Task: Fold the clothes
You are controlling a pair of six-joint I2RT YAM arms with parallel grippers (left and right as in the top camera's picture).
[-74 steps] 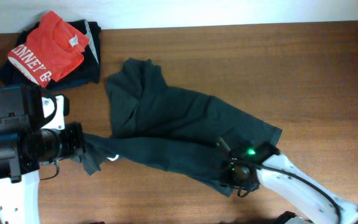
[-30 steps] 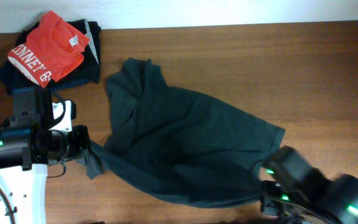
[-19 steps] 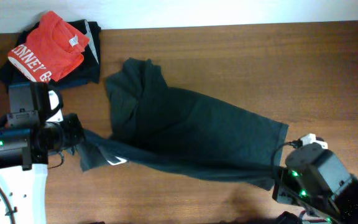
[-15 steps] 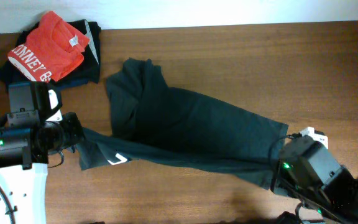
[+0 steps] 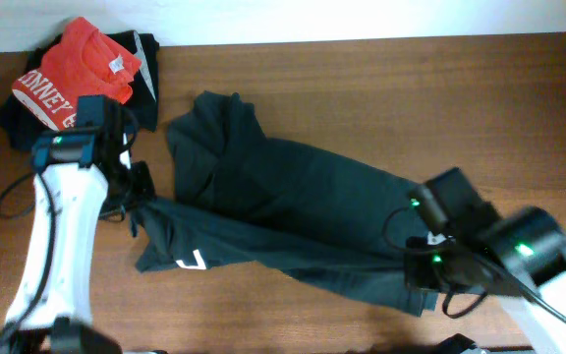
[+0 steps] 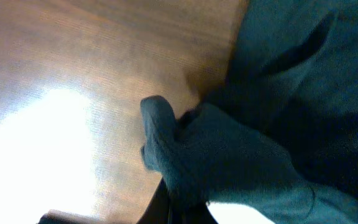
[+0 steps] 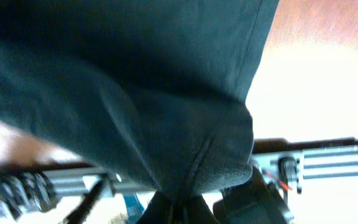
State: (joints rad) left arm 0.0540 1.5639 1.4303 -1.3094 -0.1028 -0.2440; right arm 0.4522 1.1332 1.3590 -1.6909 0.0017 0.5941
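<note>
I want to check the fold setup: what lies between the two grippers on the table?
The dark T-shirt spans that stretch in the overhead view, from the left gripper to the right gripper; each is shut on its fabric.

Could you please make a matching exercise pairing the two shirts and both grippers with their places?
1 dark T-shirt
2 red shirt
3 left gripper
4 right gripper

A on the folded dark pile
B shut on the T-shirt's end near the red shirt
C spread along the table
D shut on the T-shirt's other end

Pairs: 1-C, 2-A, 3-B, 4-D
</note>
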